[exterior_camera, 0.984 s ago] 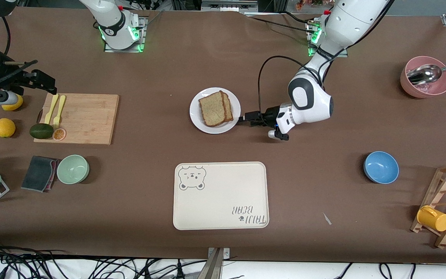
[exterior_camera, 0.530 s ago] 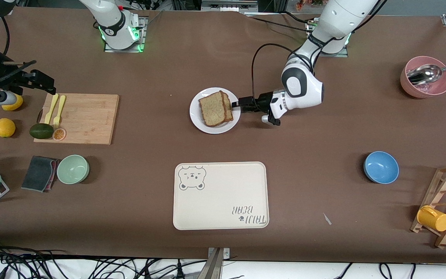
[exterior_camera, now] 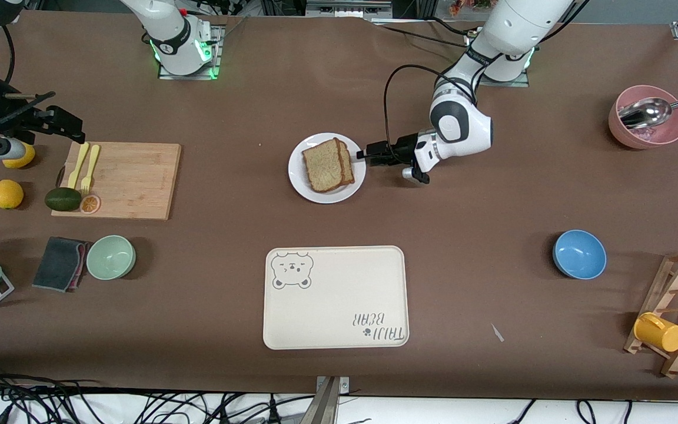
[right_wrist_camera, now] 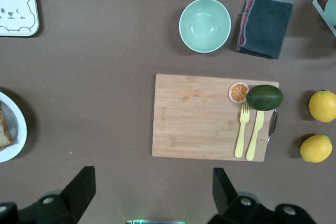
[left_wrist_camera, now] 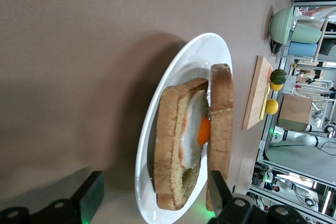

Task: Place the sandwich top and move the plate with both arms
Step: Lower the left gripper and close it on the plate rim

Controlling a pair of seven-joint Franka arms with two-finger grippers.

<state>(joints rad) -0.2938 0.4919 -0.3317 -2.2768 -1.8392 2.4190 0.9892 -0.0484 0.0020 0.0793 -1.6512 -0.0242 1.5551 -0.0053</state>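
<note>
**Two bread slices on a white plate, left gripper at its rim**

Front view: the plate [exterior_camera: 327,168] sits mid-desk, farther from the camera than the bear tray [exterior_camera: 335,297]. The sandwich top [exterior_camera: 322,165] lies on it. The left gripper [exterior_camera: 366,156] reaches the plate's edge at the left arm's side. The right gripper [exterior_camera: 62,128] waits above the cutting board [exterior_camera: 116,180].

Left wrist view: fingers spread wide straddle the rim; the top slice leans beside the egg slice [left_wrist_camera: 181,153]. Bread looks soft and light; the plate stiff, slick, best pinched at its rim.

Right wrist view: fingers wide apart, empty. The plate is cut off at the frame edge.
</note>
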